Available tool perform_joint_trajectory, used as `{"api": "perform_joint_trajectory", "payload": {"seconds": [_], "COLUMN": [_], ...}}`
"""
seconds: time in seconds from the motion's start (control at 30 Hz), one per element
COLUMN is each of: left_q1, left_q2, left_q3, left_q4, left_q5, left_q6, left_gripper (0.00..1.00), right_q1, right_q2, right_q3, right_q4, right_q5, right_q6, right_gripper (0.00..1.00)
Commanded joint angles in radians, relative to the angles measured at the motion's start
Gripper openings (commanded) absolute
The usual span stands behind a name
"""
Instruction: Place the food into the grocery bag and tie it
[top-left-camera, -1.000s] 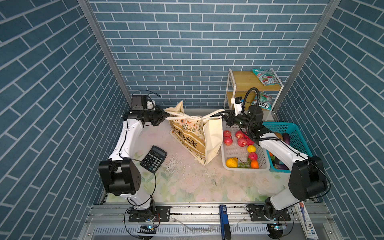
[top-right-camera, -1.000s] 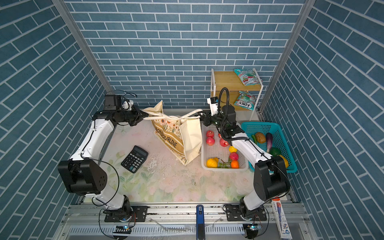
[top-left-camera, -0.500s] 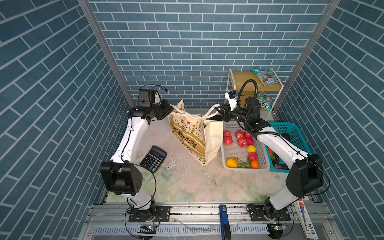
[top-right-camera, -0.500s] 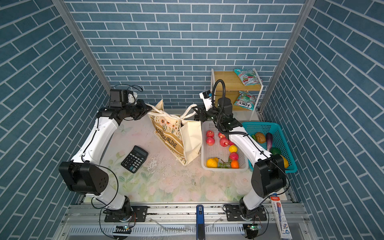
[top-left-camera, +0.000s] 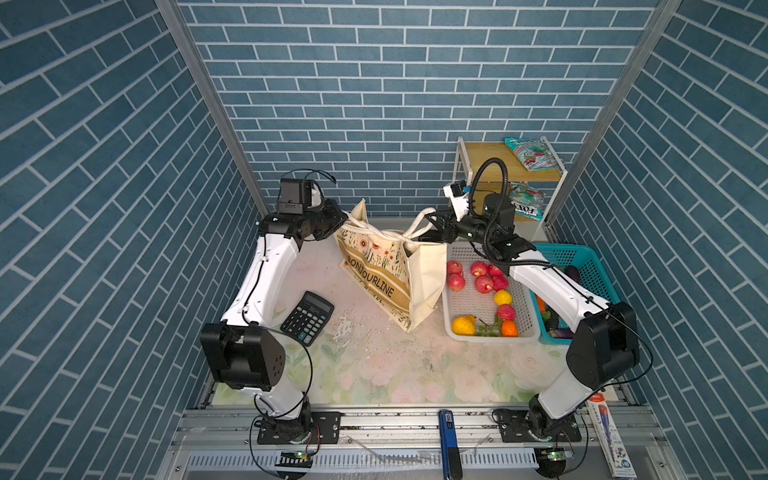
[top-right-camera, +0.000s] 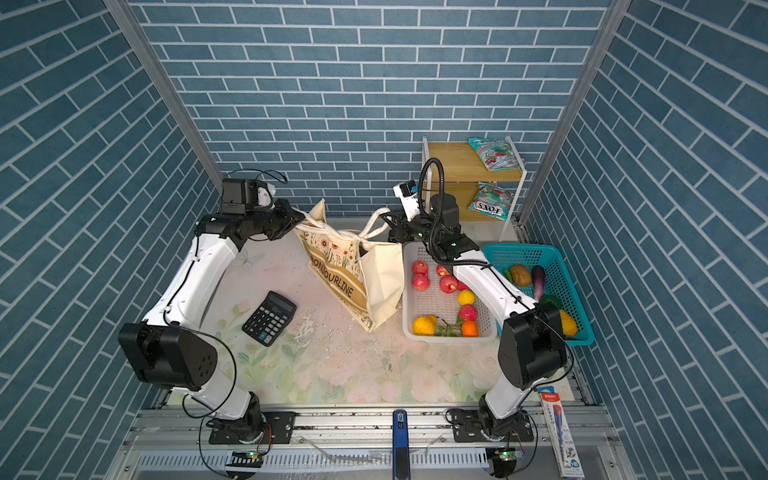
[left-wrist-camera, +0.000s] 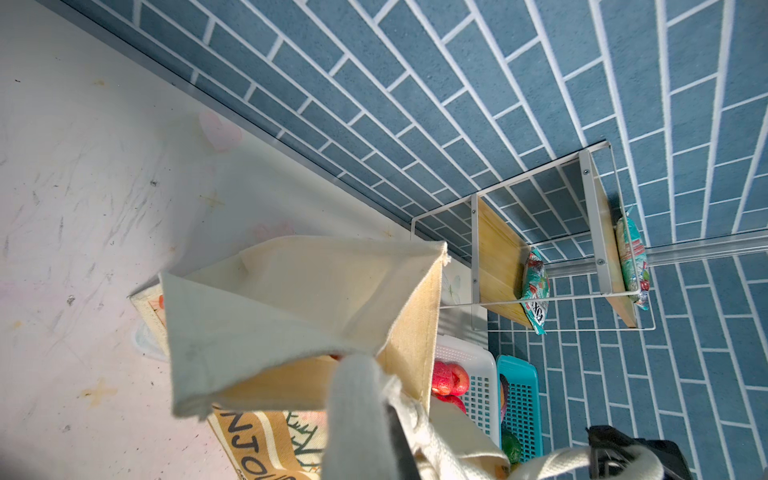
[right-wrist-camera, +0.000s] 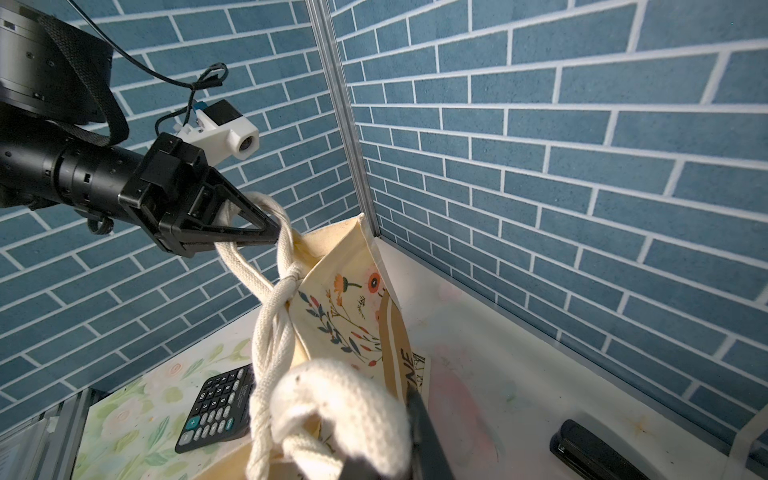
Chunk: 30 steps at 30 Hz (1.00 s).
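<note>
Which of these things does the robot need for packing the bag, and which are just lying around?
Needed: grocery bag, rope handles, fruits in the white basket, snack packets.
Just lying around: calculator, black stapler.

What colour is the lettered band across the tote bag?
Tan band with dark letters, on the cream floral tote; clearest in a top view.

Your floral tabletop (top-left-camera: 374, 374) carries a black calculator (top-left-camera: 307, 318) toward the left and the cream grocery bag (top-left-camera: 386, 270) standing tilted near the middle — just beside it, a white basket (top-left-camera: 490, 337) with a teal basket (top-left-camera: 582, 257) alongside. In the back right corner, a wooden shelf (top-left-camera: 490, 160) holds two snack packets (top-left-camera: 534, 153).
</note>
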Motion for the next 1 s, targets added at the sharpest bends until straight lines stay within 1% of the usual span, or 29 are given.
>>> {"api": "perform_joint_trajectory", "payload": {"seconds": [0.0,0.27,0.37,0.4,0.43,0.5,0.53,0.63,0.7,0.8,0.9,0.97], "left_q1": [-0.013,-0.013,-0.013,-0.013,-0.013,-0.013,-0.013,-0.013,-0.013,-0.013,-0.013,-0.008], "left_q2": [-0.012,-0.007,-0.006,-0.007,-0.006,-0.006,-0.007,-0.011,-0.01,0.003,0.031,0.04], "left_q3": [-0.014,-0.033,-0.036,-0.036,-0.036,-0.036,-0.036,-0.031,-0.021,0.008,0.042,0.034], "left_q4": [-0.019,-0.029,-0.031,-0.031,-0.036,-0.046,-0.055,-0.099,-0.137,-0.232,-0.355,-0.402], "left_q5": [0.006,0.016,0.015,0.015,0.016,0.01,0.004,-0.027,-0.055,-0.131,-0.236,-0.319], "left_q6": [0.007,0.011,0.012,0.013,0.013,0.023,0.027,0.044,0.059,0.092,0.141,0.177], "left_gripper": [0.04,0.07,0.07,0.06,0.04,0.0,0.0,0.0,0.0,0.0,0.0,0.0], "right_q1": [0.015,0.015,0.016,0.016,0.016,0.016,0.016,0.014,0.009,-0.014,-0.043,-0.07], "right_q2": [0.008,0.03,0.041,0.044,0.05,0.054,0.055,0.047,0.038,0.024,0.006,-0.01], "right_q3": [0.022,0.041,0.055,0.062,0.068,0.077,0.077,0.06,0.035,-0.016,-0.091,-0.14], "right_q4": [-0.006,-0.02,-0.024,-0.025,-0.026,-0.023,-0.013,0.013,0.038,0.081,0.136,0.155], "right_q5": [-0.006,0.011,0.014,0.015,0.016,0.022,0.029,0.067,0.103,0.167,0.257,0.318], "right_q6": [-0.049,-0.085,-0.095,-0.095,-0.095,-0.088,-0.076,-0.049,-0.025,0.042,0.107,0.144], "right_gripper": [0.18,0.34,0.36,0.34,0.3,0.21,0.15,0.01,0.0,0.0,0.0,0.0]}}
